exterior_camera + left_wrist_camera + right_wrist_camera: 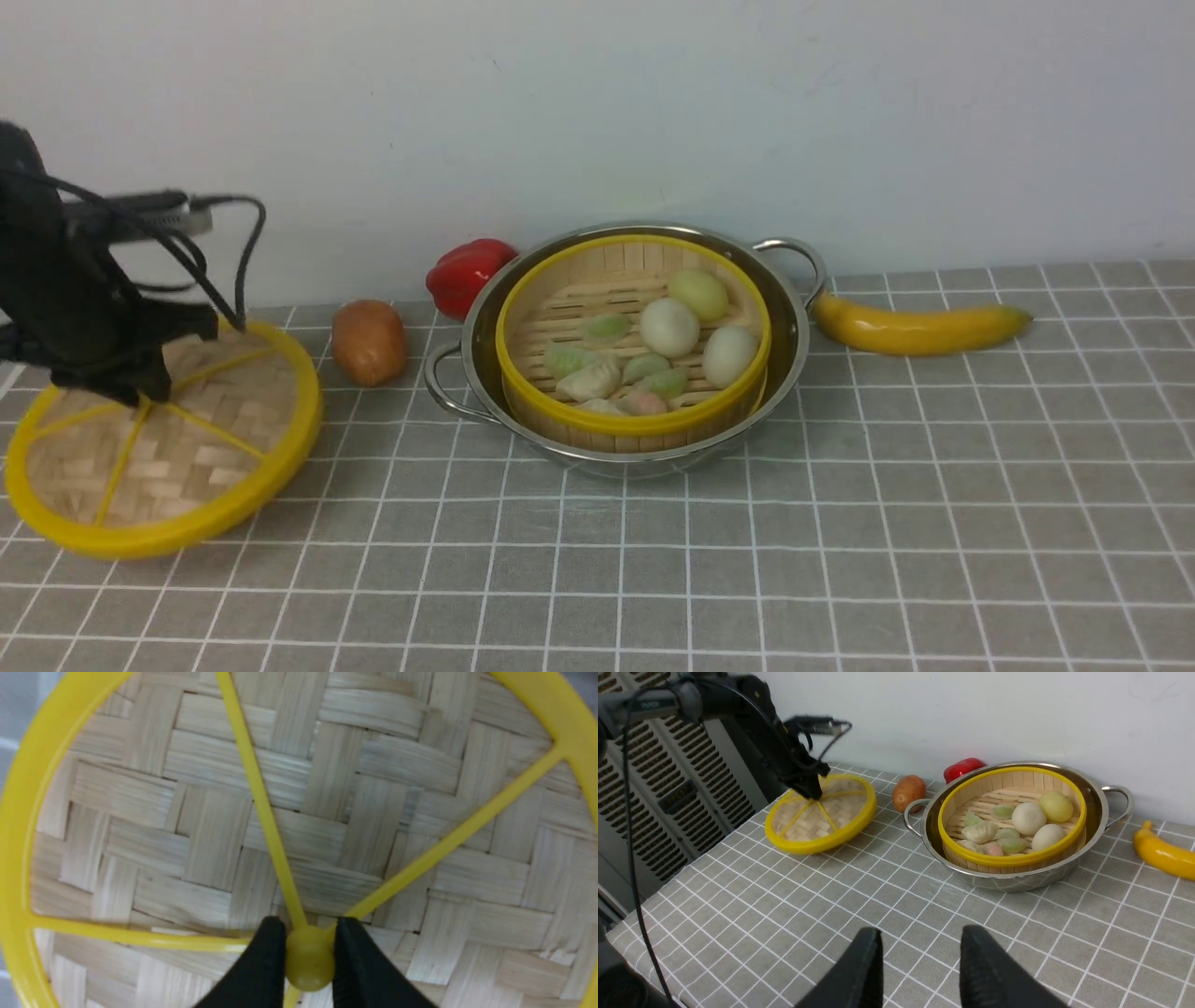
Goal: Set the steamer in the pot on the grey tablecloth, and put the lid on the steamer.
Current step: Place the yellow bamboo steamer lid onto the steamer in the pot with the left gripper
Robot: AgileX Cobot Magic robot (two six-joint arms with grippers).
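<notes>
The steamer (635, 425), a bamboo basket with yellow rims, sits inside the shiny pot (794, 327) on the grey tablecloth (934, 513) and holds buns and dumplings. At the far left hangs the lid (187, 457), a woven disc with yellow rim and spokes, slightly tilted. My left gripper (131, 392) is on its centre. In the left wrist view the left gripper (309, 924) is shut on the lid's yellow hub knob (308, 961). My right gripper (920, 938) hangs open over bare cloth, well short of the pot (1092, 798), with nothing between its fingers.
A brown potato (369, 341) lies between lid and pot. A red pepper (467, 271) sits behind the pot's left side, and a banana (920, 327) lies to its right. The wall stands close behind. A slatted grille (668, 788) borders the table's left.
</notes>
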